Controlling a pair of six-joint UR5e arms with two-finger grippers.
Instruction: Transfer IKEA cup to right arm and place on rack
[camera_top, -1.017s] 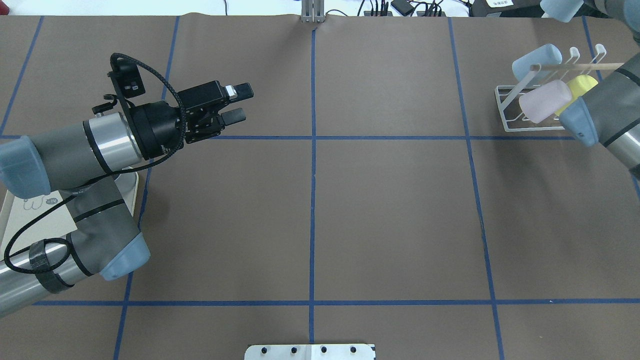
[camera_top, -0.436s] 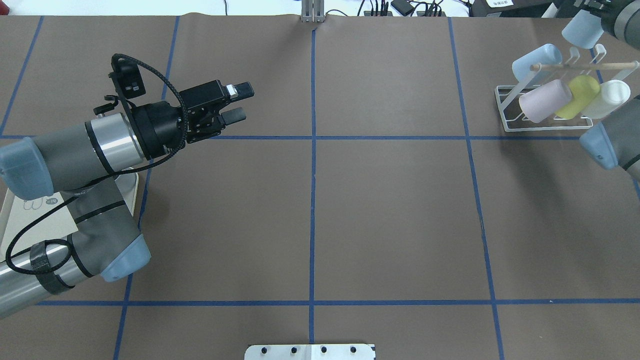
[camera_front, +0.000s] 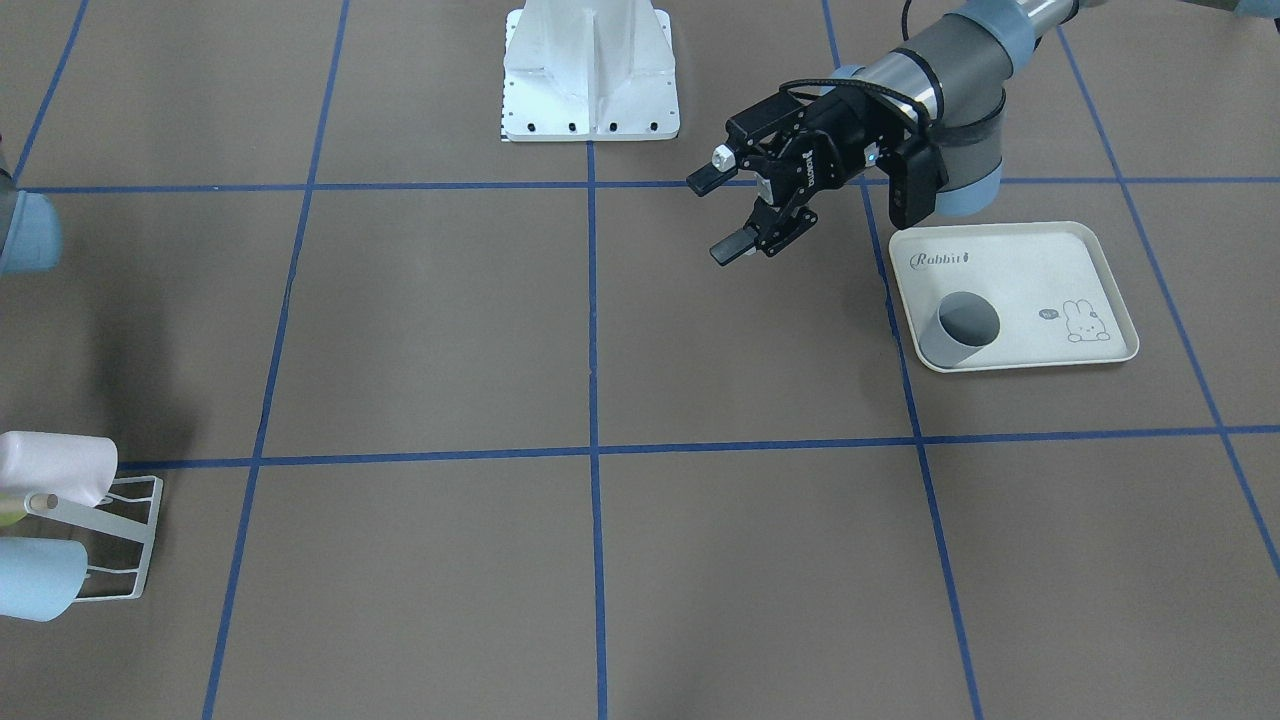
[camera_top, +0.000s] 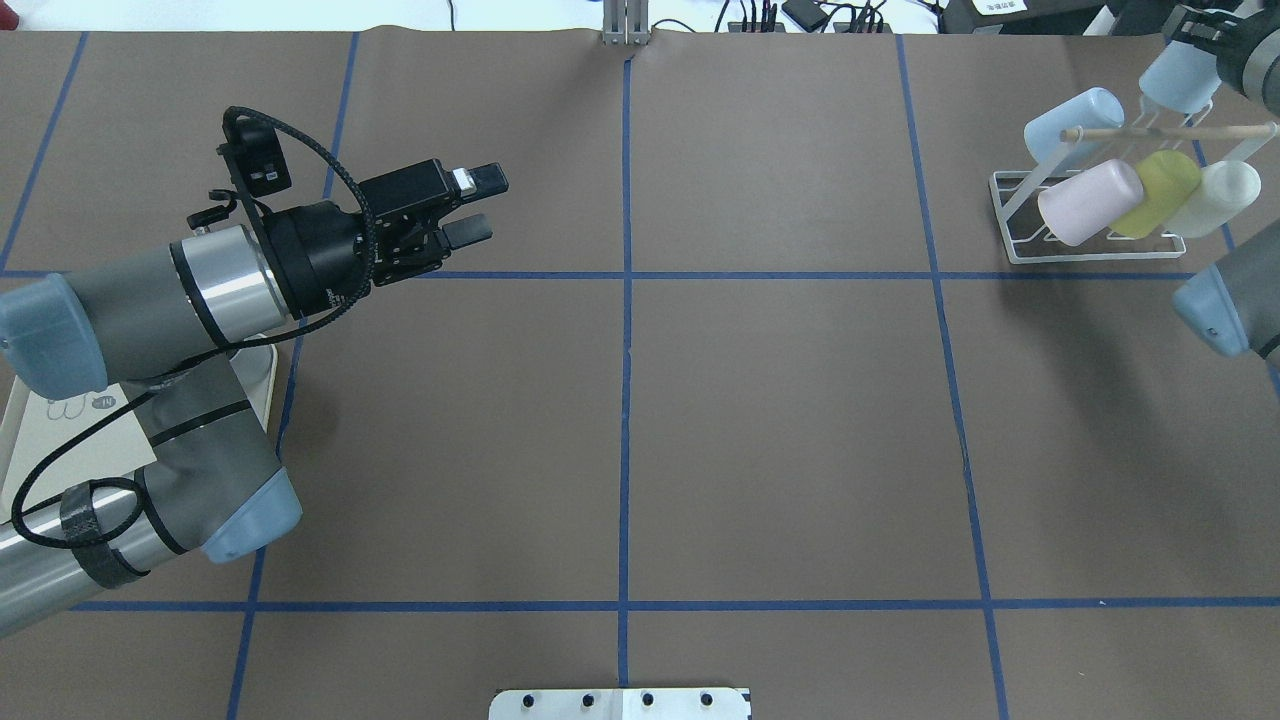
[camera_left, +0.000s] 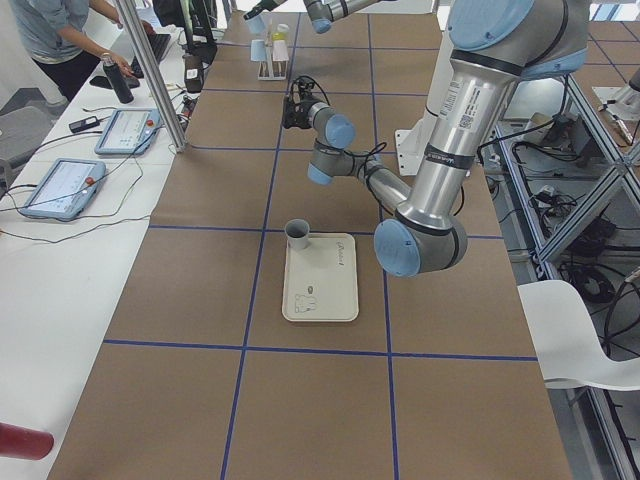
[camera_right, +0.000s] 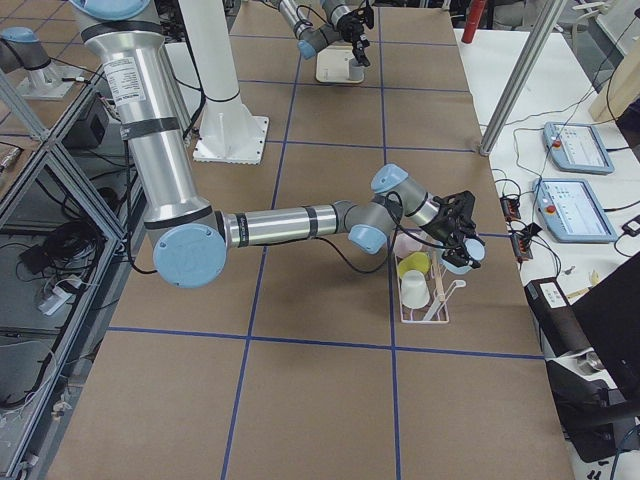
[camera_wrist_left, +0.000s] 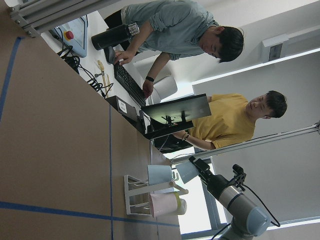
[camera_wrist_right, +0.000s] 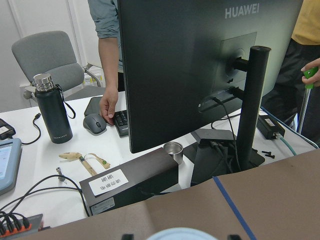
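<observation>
Cup in right gripper's grip hangs beside rack near table's far edge; left gripper gapes wide, empty.

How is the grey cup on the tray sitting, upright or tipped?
Upright. The grey cup stands on its base on the tray, open mouth facing up in the front-facing view; the left exterior view agrees.

Pale-blue cup raised beside white wire rack.
</observation>
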